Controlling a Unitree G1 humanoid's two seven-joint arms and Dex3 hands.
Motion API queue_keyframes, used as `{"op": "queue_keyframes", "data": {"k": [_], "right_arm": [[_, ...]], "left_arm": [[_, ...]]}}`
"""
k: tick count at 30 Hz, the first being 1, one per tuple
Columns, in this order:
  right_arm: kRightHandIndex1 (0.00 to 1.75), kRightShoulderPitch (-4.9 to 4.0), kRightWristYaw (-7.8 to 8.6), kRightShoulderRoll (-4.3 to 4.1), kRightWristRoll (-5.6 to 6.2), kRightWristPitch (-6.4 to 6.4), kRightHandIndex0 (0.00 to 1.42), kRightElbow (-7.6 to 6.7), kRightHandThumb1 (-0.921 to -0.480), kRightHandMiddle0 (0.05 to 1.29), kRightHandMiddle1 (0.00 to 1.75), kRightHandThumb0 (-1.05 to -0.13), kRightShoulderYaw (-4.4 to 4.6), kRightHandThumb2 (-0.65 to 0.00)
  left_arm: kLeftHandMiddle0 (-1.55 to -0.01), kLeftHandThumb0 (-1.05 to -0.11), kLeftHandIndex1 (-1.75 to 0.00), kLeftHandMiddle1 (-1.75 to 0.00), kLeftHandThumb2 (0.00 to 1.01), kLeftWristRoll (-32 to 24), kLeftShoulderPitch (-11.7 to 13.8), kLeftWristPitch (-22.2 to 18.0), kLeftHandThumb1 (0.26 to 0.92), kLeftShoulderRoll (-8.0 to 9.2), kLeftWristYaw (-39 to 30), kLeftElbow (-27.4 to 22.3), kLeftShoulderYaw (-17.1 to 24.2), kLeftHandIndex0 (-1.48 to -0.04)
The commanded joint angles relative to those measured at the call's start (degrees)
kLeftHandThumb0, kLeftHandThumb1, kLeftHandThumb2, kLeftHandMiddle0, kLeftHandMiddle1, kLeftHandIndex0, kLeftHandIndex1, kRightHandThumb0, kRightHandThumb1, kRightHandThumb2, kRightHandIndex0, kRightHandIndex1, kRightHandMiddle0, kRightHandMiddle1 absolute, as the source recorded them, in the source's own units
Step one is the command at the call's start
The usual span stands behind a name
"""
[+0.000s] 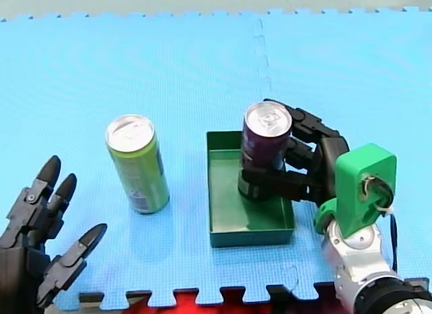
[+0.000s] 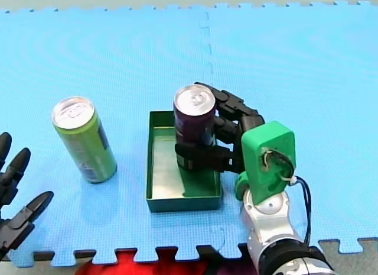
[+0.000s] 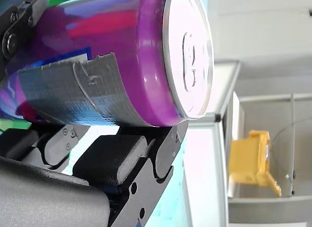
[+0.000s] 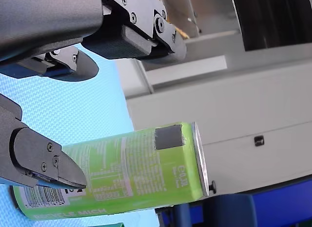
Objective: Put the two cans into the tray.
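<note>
Hanging right over the tray, that purple can (image 1: 266,148), upright, shiny top facing up, its lower end down between the walls of the green tray (image 1: 250,237). Whether the base actually touches the tray floor I can't tell from here. The right hand (image 1: 304,162) is clamped on it, reaching in from the tray's right side with the fingers wrapped around the can's body. The first wrist view shows the same grip up close: dark fingers (image 3: 112,158) pressed along the can's side, near a strip of grey tape.

So by my reckoning can number one is nearly home but not released yet. The hand has to let go and pull clear before it counts.

Off to the left, the green can (image 1: 138,165) stands upright on the blue foam mat (image 1: 135,71), near the tray but outside it, with nothing touching it. That one is all to do. The left hand (image 1: 40,240) hovers at the near left corner of the mat, holding nothing, apart from the green can. I'd call it roughly halfway at best.
</note>
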Motion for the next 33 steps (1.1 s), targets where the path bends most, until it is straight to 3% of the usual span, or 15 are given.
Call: {"op": "queue_keyframes", "data": {"k": [1,4,7,10,12,14,18,21,33], "right_arm": [[0.00,0.05,0.05,-0.14,0.22,-0.53,1.32,-0.08,-0.720,1.17,0.00,-0.370,-0.10,0.000],[0.00,0.07,0.21,-0.11,0.17,-0.46,1.31,-0.05,-0.718,1.11,0.00,-0.371,-0.03,0.000],[0.00,0.03,0.94,0.11,0.52,-0.28,1.19,-0.08,-0.704,0.97,0.00,-0.388,-0.19,0.000],[0.00,0.00,0.93,0.45,0.55,-0.17,0.99,-0.05,-0.639,0.89,0.00,-0.493,-0.17,0.000],[0.00,0.05,0.78,0.51,0.32,-0.17,0.88,-0.03,-0.626,0.79,0.00,-0.573,0.03,-0.002],[0.00,0.16,0.82,0.33,-0.20,-0.16,0.78,-0.07,-0.642,0.65,0.00,-0.685,0.52,-0.007],[0.00,0.34,0.31,-0.73,-3.07,-0.03,0.63,-0.26,-0.669,0.44,0.00,-0.805,2.94,-0.010],[0.00,0.38,-0.32,-1.12,-4.11,0.05,0.61,-0.40,-0.671,0.42,0.00,-0.830,3.81,-0.007],[0.00,0.76,0.15,-2.51,-6.17,-1.45,0.52,-0.60,-0.694,0.38,0.00,-0.945,6.34,-0.005]], "left_arm": [[-0.43,-0.992,0.00,0.00,0.00,0.1,0.2,0.2,0.795,0.21,0.1,-0.3,0.0,-0.38],[-0.43,-0.992,0.00,0.00,0.00,0.0,0.1,0.1,0.796,0.30,0.1,-0.1,0.1,-0.38],[-0.43,-0.992,0.00,0.00,0.00,0.1,0.0,0.0,0.797,0.32,0.1,0.1,0.1,-0.38],[-0.43,-0.992,0.00,0.00,0.00,0.3,0.1,0.0,0.798,0.29,0.2,-0.2,0.1,-0.38],[-0.43,-0.994,0.00,0.00,0.00,0.5,0.2,0.0,0.800,0.26,0.4,-0.3,0.1,-0.38],[-0.43,-0.997,0.00,0.00,0.00,0.8,0.2,0.0,0.801,0.21,0.7,-0.4,0.1,-0.38],[-0.43,-1.004,0.00,0.00,0.00,1.7,0.2,0.0,0.807,0.18,1.6,-0.3,0.1,-0.38],[-0.43,-1.006,0.00,0.00,0.00,2.1,0.3,-0.1,0.809,0.14,2.1,-0.2,0.1,-0.38],[-0.44,-1.015,0.00,0.00,0.00,2.8,0.4,-0.4,0.820,0.17,3.1,-0.1,-0.1,-0.39]]}}
